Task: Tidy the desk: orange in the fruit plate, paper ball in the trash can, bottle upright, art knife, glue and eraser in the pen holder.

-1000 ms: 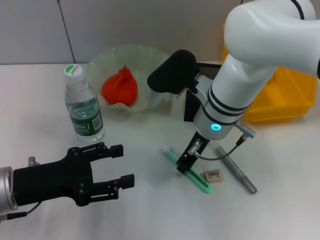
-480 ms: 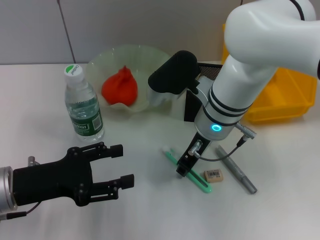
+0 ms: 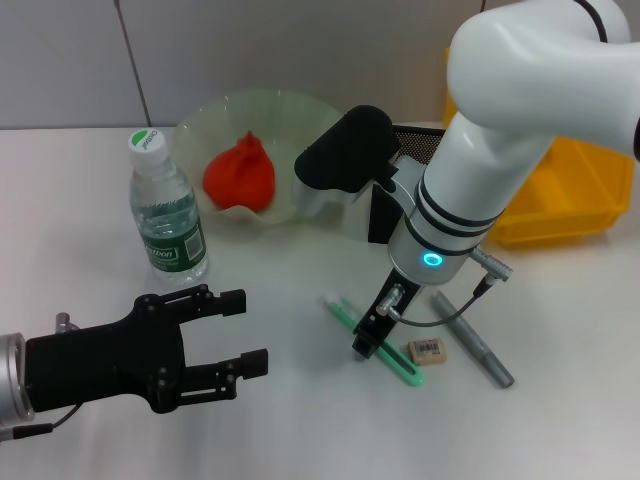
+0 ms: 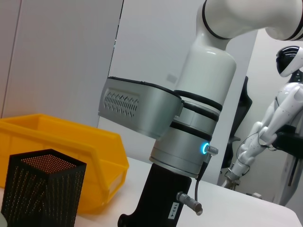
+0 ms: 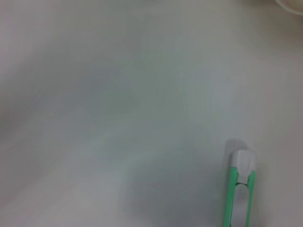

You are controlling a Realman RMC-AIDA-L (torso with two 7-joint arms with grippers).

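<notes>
Two claws in my view: the right claw [image 3: 366,338] is just above the green plastic art knife [image 3: 378,343] beside the small beige eraser [image 3: 427,350], while the left claw [image 3: 232,335] hovers wide.

Plain white desk [image 3: 560,430] is filling most of the head view, with a pale grey panelled wall [image 3: 60,60] sitting right behind it. Soft even light is washing over everything, and another white humanoid robot [image 4: 279,118] is standing off in the room.
</notes>
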